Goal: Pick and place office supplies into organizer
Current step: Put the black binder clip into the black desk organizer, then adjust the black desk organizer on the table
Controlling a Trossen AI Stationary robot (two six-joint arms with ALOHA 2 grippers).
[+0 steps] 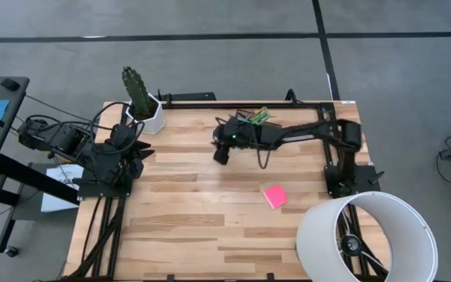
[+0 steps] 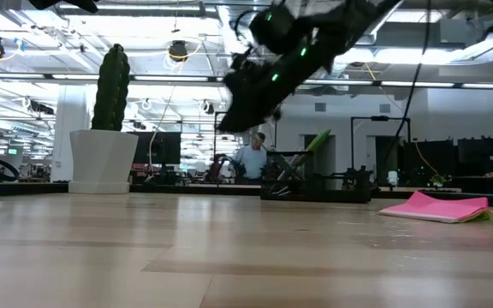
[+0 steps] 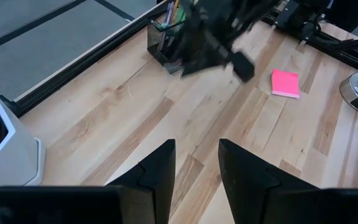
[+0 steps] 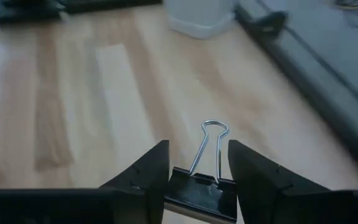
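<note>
My right gripper (image 1: 222, 150) hangs over the table's far middle, raised well above the wood in the low view (image 2: 251, 90), and is shut on a black binder clip (image 4: 201, 191). The black organizer (image 1: 250, 119) stands at the far edge just behind it, with pens and green-handled scissors sticking up out of it (image 3: 166, 34). The pink sticky-note pad (image 1: 275, 197) lies flat on the table toward the right (image 2: 436, 207). My left gripper (image 3: 196, 169) is open and waits at the table's left side, next to the cactus pot. My right gripper pinches the binder clip's black body (image 4: 199, 186) between its two fingers. The silver wire handle (image 4: 211, 140) sticks out forward past the fingertips. The clip is lifted clear of the table.
A cactus in a white pot (image 1: 143, 106) stands at the far left corner. A large white lampshade (image 1: 364, 239) takes up the near right corner. Bare wood lies across the middle and near side. A person sits far behind the table (image 2: 251, 158).
</note>
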